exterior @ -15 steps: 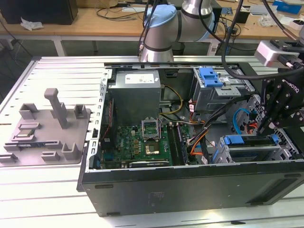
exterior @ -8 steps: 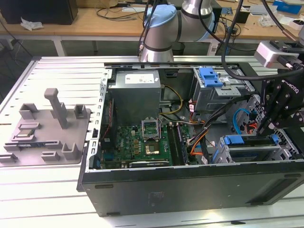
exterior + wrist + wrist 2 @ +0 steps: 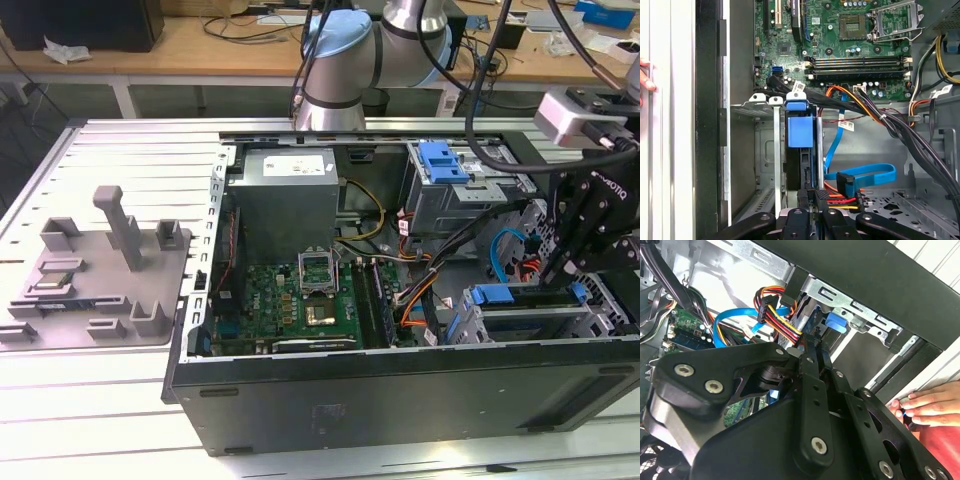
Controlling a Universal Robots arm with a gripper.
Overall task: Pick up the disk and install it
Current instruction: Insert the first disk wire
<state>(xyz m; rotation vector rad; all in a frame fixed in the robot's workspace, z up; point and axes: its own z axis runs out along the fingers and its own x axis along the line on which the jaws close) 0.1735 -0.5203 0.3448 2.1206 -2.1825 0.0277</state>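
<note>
The disk [image 3: 800, 150] sits edge-on in the metal drive cage [image 3: 777, 150], the claw [image 3: 812, 200] at one end. A blue cable [image 3: 865, 175] curls just beside it, with the motherboard [image 3: 840, 50] past the cage.

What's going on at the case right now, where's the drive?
The arm's gripper is down inside the open computer case, right at the end of the disk. The disk stands on edge in the metal drive cage, next to the motherboard. The pictures do not show whether the disk is fully seated. A person's hand is off to the side of the case.
</note>
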